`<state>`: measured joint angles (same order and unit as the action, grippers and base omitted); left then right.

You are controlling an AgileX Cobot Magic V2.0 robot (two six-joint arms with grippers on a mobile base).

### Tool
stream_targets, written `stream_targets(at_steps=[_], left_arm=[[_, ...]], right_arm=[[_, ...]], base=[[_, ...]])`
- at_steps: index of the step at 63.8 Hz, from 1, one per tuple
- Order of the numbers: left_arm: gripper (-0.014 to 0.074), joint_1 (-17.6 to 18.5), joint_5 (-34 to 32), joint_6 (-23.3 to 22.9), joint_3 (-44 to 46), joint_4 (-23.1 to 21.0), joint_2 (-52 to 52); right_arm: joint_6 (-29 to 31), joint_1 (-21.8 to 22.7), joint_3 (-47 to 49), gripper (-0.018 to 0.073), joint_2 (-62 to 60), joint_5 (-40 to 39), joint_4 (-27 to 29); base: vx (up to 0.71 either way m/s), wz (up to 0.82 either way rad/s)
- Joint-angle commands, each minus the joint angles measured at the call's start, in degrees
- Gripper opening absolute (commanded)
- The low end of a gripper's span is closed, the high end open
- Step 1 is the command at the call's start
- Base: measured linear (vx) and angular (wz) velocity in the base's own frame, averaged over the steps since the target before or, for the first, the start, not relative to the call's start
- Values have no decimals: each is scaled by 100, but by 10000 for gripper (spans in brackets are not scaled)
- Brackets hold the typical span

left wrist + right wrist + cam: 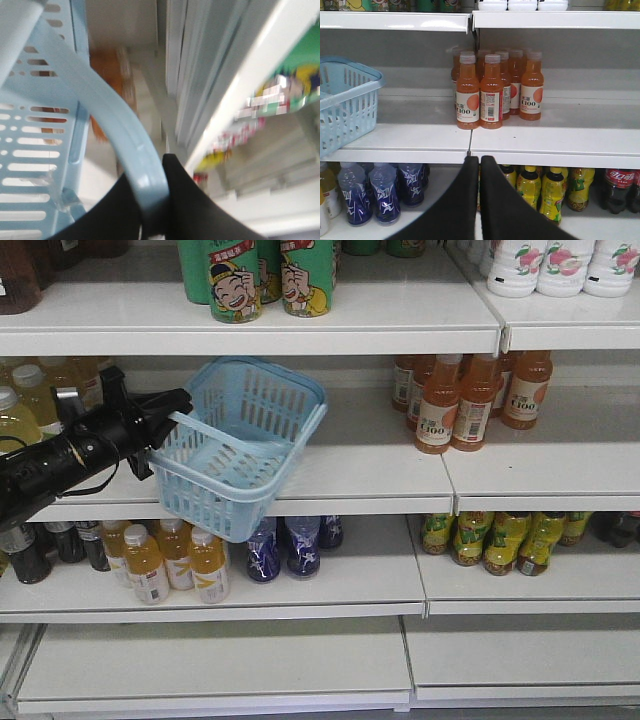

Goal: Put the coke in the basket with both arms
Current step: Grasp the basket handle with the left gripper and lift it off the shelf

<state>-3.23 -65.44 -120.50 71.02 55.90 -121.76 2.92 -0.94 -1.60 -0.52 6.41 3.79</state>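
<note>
At the front edge of the middle shelf the light blue basket sits tilted. Its near lower corner dips below the shelf lip, in front of the bottles on the row beneath. From where I stand I cannot tell whether its base rests on the shelf or hangs clear of it. The flat band handle runs across its open top to the left gripper. The left arm reaches in from the left side.

The left wrist view shows the black fingers clamped on the pale blue band, with the slotted wall of the basket just beside them.

The right gripper hangs lower and to the right, in front of the shelf. Its two black fingers are pressed almost together with nothing between them, and it is well apart from the basket.

Straight ahead of it a cluster of orange juice bottles stands upright on the same middle shelf, clear of the basket. Below are dark blue bottles, yellow-green bottles and, at the far right, dark cola bottles with red labels. Yellow juice bottles stand under the basket's left side. On the top shelf are green cartoon cans and white bottles.
</note>
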Motion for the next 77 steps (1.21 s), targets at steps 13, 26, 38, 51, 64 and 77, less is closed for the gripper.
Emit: stream_targets(at_steps=[13,26,38,51,64,77], left_arm=[[-8,208,-1350,-79,-500,675,779],[-8,463,-1350,-79,-1629,1508,1261],[-8,879,-1350,-77,-2708,1764,1882],[-8,1278,-1350,-72,-3387,2143,2634],[-8,1752,-1350,-72,-3468,2718,3418],[-8,2171,-1350,-72,-3468,2419,4216]], right_arm=[[22,26,-84,-4,-105,-438,-16],[22,26,-84,-4,-105,-438,-16],[22,26,-84,-4,-105,-438,-16],[22,26,-84,-4,-105,-438,-16],[22,26,-84,-4,-105,-438,-16],[22,26,-84,-4,-105,-438,-16]], base=[[0,0],[0,0],[0,0],[0,0],[0,0],[0,0]])
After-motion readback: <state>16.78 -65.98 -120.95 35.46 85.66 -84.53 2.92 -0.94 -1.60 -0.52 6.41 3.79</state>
